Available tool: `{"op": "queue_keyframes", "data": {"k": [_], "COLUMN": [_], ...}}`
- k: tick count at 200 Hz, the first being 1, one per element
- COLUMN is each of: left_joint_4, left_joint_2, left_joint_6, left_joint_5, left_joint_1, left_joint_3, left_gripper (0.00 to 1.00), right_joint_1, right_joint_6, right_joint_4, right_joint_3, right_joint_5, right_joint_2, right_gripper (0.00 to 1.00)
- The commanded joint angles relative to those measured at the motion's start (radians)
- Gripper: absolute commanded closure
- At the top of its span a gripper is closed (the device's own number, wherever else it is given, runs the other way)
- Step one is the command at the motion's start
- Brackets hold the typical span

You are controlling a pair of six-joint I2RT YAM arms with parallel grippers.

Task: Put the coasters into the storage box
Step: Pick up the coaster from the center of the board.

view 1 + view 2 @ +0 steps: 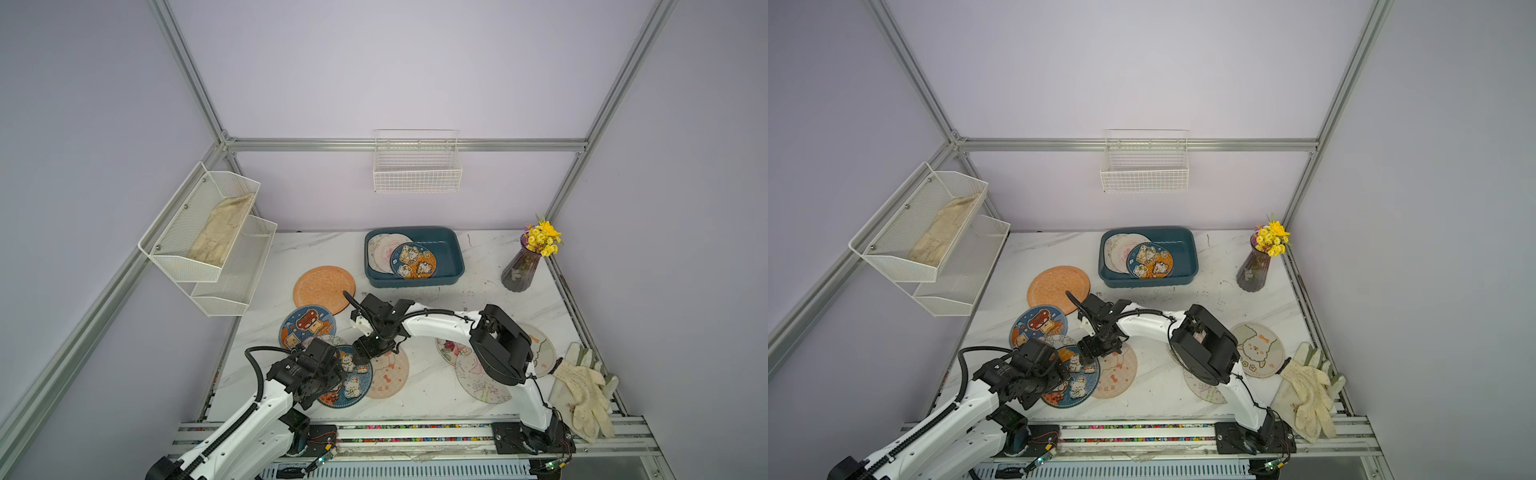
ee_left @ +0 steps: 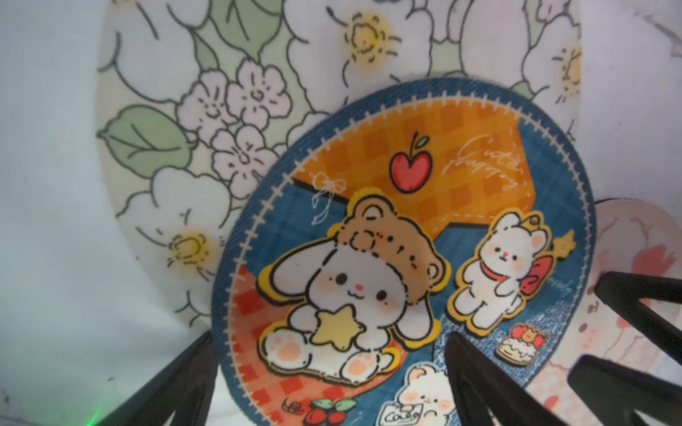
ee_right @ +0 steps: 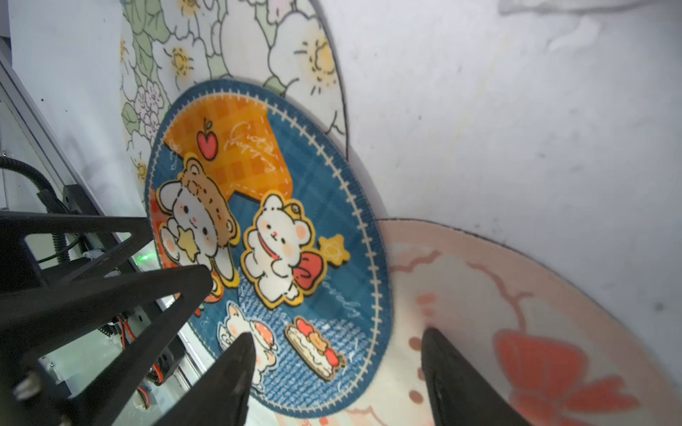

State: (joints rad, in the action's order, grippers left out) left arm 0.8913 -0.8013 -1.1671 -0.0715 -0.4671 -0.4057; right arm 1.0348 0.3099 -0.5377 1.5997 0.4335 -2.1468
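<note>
Both top views, box: The storage box (image 1: 451,253) (image 1: 1185,253) sits at 12 o'clock on the table (image 1: 432,397), far from the arms. Three coasters lie flat inside it, so the job looks partly done.
Both top views, loose mats: The orange coaster (image 1: 324,289) lies at 10 o'clock from the table's middle. The bunny coaster (image 1: 353,382) and the pink coaster (image 1: 390,376) lie at about 8 o'clock, close to the arms.
Both top views, arms: The left gripper (image 1: 340,374) and the right gripper (image 1: 368,353) meet over the bunny coaster. I think a mat this flat is hard for one gripper to lift alone.
Left wrist view, left gripper (image 2: 330,335): It is wide open and holds nothing. One finger is over the bunny print and the other is just off the mat's edge. The bunny coaster lies on top of a flower coaster (image 2: 221,92).
Right wrist view, right gripper (image 3: 336,332): It is open and empty. Its jaws stand across the bunny coaster's edge, where that mat lies over the pink coaster. That raised edge is probably the easiest place to pinch.
</note>
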Motion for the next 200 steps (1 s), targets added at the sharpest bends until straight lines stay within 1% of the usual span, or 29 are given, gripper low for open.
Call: {"op": "queue_keyframes", "data": {"k": [1,37,74,94,118,139,169,186,200], "left_joint_4": [-0.069,-0.078,-0.087,-0.088,-0.087,-0.087,-0.081,-0.07,-0.057], "left_joint_2": [-0.009,-0.021,-0.03,-0.03,-0.029,-0.029,-0.029,-0.035,-0.045], "left_joint_6": [0.012,0.014,0.015,0.017,0.018,0.02,0.029,0.041,0.057], "left_joint_5": [0.035,0.038,0.039,0.039,0.039,0.038,0.039,0.041,0.041], "left_joint_1": [-0.005,-0.005,-0.005,-0.005,-0.005,-0.005,-0.004,-0.005,-0.007], "left_joint_3": [0.048,0.051,0.05,0.05,0.048,0.048,0.032,0.008,-0.022], "left_gripper": [0.06,0.07,0.07,0.07,0.08,0.08,0.08,0.07,0.04], "right_joint_1": [0.015,0.028,0.04,0.041,0.041,0.041,0.039,0.033,0.019], "right_joint_6": [0.006,0.002,0.001,0.004,0.006,0.006,0.007,0.016,0.026], "right_joint_4": [-0.026,-0.046,-0.059,-0.058,-0.053,-0.045,-0.039,-0.044,-0.045], "right_joint_3": [0.027,0.045,0.062,0.063,0.067,0.072,0.081,0.083,0.076], "right_joint_5": [-0.003,-0.002,0.012,0.022,0.032,0.039,0.049,0.058,0.068], "right_joint_2": [-0.041,-0.07,-0.087,-0.09,-0.088,-0.084,-0.066,-0.043,-0.012], "right_gripper": [0.28,0.34,0.42,0.49,0.6,0.78,1.0,1.0,1.0]}}
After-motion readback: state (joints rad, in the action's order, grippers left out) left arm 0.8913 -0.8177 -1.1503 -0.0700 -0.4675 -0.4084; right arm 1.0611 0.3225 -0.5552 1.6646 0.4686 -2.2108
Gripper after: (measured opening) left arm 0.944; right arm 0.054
